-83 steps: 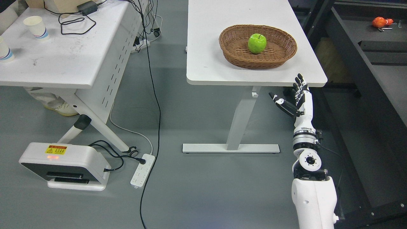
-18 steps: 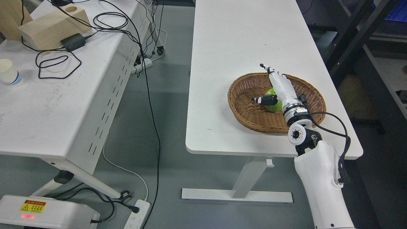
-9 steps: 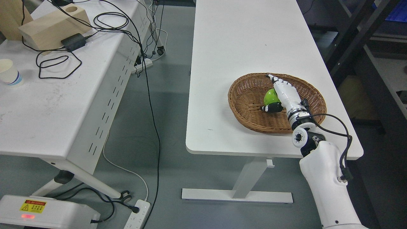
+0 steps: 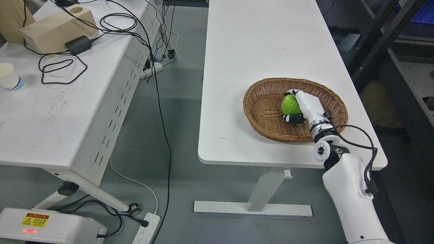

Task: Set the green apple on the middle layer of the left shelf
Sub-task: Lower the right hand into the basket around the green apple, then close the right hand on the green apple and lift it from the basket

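My right hand (image 4: 304, 106) has its fingers (image 4: 291, 118) curled round the glossy green apple (image 4: 290, 104) inside the brown oval wicker basket (image 4: 261, 101) on the white worktop (image 4: 244, 67), so pick-up step w/ lift & shelf carry next.

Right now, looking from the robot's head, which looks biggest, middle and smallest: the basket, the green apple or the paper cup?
1. wicker basket, clearly the biggest.
2. green apple and paper cup look about the same size. The right hand covers part of the apple, so I won't rank those two.
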Controlling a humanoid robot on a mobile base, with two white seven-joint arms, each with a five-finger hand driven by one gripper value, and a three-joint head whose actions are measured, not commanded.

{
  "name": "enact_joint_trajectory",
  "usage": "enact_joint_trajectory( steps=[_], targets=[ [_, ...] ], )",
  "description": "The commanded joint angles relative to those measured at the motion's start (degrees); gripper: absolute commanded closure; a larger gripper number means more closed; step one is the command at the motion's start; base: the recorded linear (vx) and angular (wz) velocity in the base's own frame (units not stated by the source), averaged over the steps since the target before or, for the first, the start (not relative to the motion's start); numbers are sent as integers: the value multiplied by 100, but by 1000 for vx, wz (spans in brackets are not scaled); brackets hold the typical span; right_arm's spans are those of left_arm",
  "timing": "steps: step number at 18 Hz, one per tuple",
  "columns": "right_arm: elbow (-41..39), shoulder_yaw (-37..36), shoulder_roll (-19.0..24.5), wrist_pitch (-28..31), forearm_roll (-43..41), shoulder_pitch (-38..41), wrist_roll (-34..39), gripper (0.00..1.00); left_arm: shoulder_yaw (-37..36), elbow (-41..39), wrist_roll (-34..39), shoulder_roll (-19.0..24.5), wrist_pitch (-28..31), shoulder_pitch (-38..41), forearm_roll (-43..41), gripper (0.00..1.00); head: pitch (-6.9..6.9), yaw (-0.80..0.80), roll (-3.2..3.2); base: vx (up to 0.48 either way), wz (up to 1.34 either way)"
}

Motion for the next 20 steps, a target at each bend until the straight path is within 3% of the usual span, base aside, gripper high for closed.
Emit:
enact_joint_trajectory(
  steps=[1,4,7,11,16,20],
  targets=[
    [144,7,-123,-151,-436,-7,27,98,0,0,5,100,0,0,0,0,0,0,0,0,0],
    [65,-369,-115,-265,-1146,-33,88,98,0,0,5,100,0,0,0,0,0,0,0,0,0],
    [-277,-1125,-88,-467,-2464,10,360,97,0,0,5,100,0,0,0,0,0,0,0,0,0],
    [-690,-1530,-36,-538,-3362,151,405,95,0,0,5,100,0,0,0,0,0,0,0,0,0],
    [-805,-1935,149,-512,-4110,335,483,97,0,0,5,100,0,0,0,0,0,0,0,0,0],
    [-919,-1953,228,-485,-4252,529,616,97,0,0,5,100,0,0,0,0,0,0,0,0,0]
  ],
)
